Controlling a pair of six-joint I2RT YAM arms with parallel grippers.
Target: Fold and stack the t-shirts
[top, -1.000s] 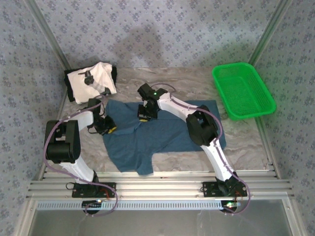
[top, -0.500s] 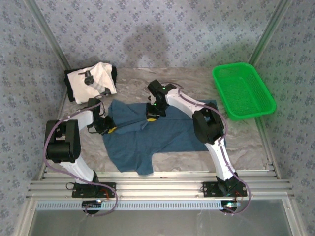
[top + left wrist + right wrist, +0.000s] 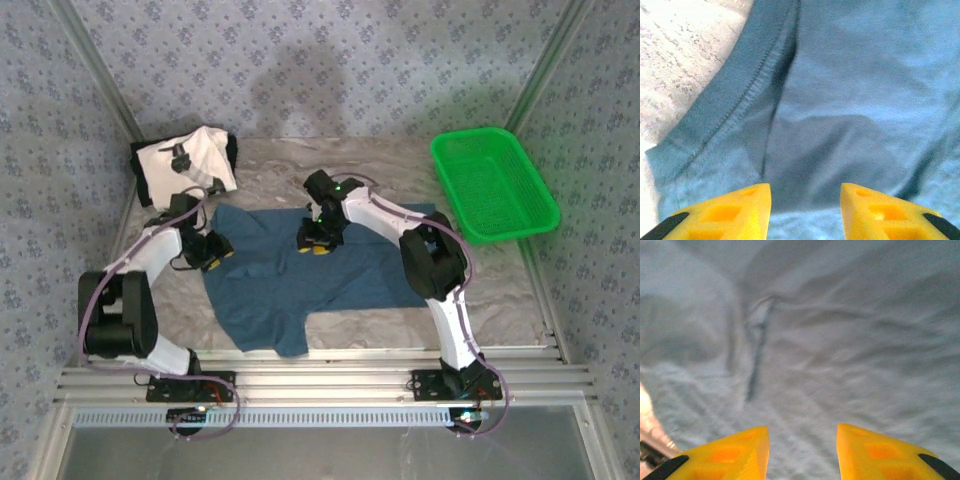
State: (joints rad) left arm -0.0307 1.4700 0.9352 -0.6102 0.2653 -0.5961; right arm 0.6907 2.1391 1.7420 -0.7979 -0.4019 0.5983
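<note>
The dark teal-blue t-shirt [image 3: 300, 280] lies spread over the middle of the table, with a sleeve hanging toward the front edge. The white t-shirt [image 3: 185, 165] with black print sits bunched at the back left corner. My left gripper [image 3: 212, 252] hovers low over the teal shirt's left edge. In the left wrist view the left gripper [image 3: 805, 200] is open, with a stitched hem [image 3: 740, 100] just ahead and nothing between its fingers. My right gripper [image 3: 317, 243] is above the shirt's upper middle. The right gripper [image 3: 802, 445] is open over wrinkled cloth [image 3: 840, 340].
A green plastic basket [image 3: 490, 185] stands at the back right. Marble tabletop [image 3: 500, 290] shows to the right of the teal shirt and along the back. Patterned walls and metal frame rails enclose the table on three sides.
Both grippers have opened and let go of the teal cloth. The right gripper has shifted right and nearer over the shirt. The left arm has swung slightly outward.
</note>
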